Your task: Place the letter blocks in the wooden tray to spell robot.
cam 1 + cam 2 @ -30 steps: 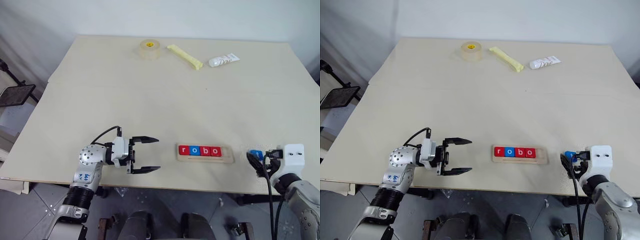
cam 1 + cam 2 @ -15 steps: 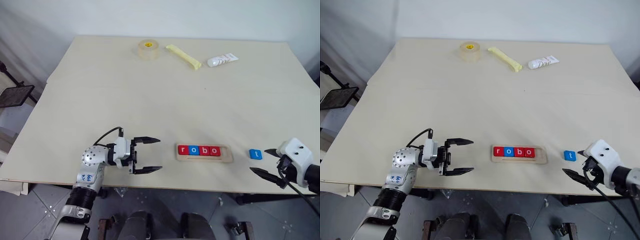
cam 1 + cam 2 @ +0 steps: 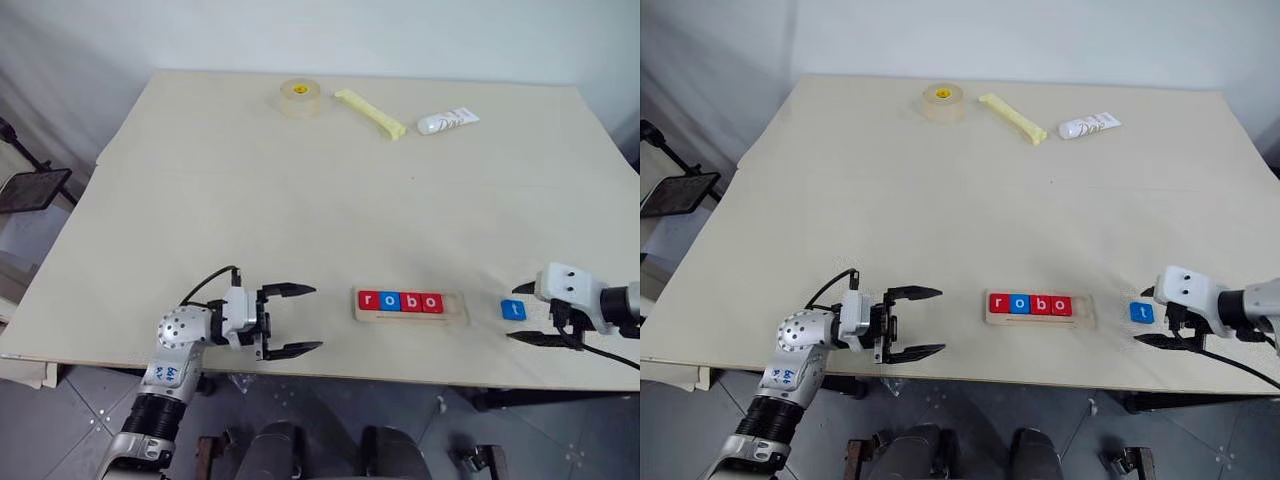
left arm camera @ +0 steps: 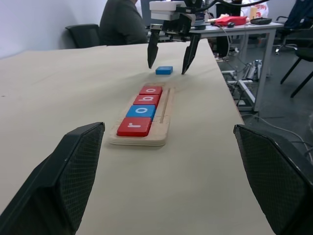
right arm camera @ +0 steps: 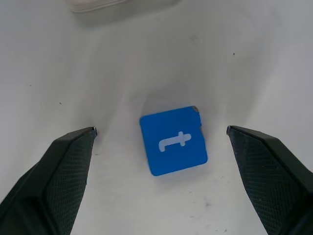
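here, on a pale counter point(image 3: 300, 190), the wooden tray point(image 3: 458, 310) holds four blocks spelling "robo". the last block, a blue t point(image 3: 513, 310), lies just beside it. the right gripper point(image 3: 522, 313), fingers spread, straddles it; next, close and lift. the left gripper point(image 3: 300, 320) idles, spread.

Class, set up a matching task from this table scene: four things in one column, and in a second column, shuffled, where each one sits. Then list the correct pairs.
Things:
1. blue t block
2. wooden tray
3. roll of tape
4. left gripper

Places:
A. far edge of the table, beside the yellow packet
B. holds four blocks reading r, o, b, o
C. flat on the table, between the open fingers of the right gripper
D. open, near the table's front edge, on the tray's r end

Pairs: 1-C, 2-B, 3-A, 4-D
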`<state>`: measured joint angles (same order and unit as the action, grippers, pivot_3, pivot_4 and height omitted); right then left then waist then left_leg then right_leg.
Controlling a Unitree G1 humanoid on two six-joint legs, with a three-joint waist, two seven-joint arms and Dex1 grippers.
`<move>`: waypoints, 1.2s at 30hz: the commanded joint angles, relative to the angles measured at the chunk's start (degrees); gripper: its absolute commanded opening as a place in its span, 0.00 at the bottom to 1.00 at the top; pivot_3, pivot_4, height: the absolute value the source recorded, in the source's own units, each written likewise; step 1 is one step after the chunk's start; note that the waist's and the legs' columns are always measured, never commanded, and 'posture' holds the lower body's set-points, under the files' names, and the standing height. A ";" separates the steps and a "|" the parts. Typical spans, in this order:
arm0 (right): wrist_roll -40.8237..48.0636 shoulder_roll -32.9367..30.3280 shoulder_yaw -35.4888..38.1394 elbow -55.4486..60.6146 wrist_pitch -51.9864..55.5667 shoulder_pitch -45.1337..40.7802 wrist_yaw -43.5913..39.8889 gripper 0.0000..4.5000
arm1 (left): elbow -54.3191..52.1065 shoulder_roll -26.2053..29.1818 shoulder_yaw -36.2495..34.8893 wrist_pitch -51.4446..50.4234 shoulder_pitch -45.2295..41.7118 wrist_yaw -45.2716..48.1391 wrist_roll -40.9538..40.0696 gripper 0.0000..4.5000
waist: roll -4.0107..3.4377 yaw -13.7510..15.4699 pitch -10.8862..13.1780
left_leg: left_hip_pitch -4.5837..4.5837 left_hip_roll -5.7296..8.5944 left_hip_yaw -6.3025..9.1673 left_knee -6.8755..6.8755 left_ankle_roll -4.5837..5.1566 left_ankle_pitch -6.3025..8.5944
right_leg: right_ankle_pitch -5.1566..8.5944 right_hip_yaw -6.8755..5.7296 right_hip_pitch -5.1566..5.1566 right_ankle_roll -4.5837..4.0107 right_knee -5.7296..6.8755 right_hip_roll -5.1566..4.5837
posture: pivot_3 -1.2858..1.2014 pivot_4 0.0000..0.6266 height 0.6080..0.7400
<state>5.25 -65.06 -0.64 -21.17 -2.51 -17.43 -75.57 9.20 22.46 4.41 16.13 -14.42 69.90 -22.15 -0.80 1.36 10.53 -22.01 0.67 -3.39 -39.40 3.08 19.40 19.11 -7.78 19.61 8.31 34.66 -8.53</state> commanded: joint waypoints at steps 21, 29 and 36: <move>-0.66 -0.21 -0.61 -1.34 10.29 -4.99 -0.88 0.32 | 1.80 -1.28 0.43 1.48 -2.91 -0.01 0.02 1.00 | -0.01 -0.03 0.00 | -0.05 0.00 -0.01 -0.09 0.00 0.00 | -0.01 0.01 0.03 0.02 0.01 0.00 | 0.52 0.24 1.00; 4.70 0.18 0.38 17.32 24.13 -8.11 -0.27 0.32 | 3.29 -1.88 0.69 2.58 -3.35 0.01 0.21 1.00 | -0.03 -0.12 0.01 | -0.10 -0.01 0.00 -0.09 0.00 0.00 | -0.01 0.02 0.11 0.02 0.04 -0.01 | 0.52 0.24 1.00; 2.39 0.56 -5.48 21.97 28.23 -10.85 -1.00 0.32 | 5.23 -2.92 1.05 3.49 -4.96 -0.08 0.60 1.00 | -0.02 0.20 0.01 | -0.20 0.08 0.25 -0.15 0.00 0.01 | -0.02 0.02 0.09 0.02 0.05 -0.04 | 0.52 0.24 1.00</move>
<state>8.69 -64.08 -6.10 0.02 25.63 -27.38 -76.16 14.56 19.95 5.47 18.60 -18.77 69.68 -21.76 -0.83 1.57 10.54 -22.23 0.78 -3.12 -39.54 3.08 19.41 19.10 -7.76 19.71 8.33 34.70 -8.58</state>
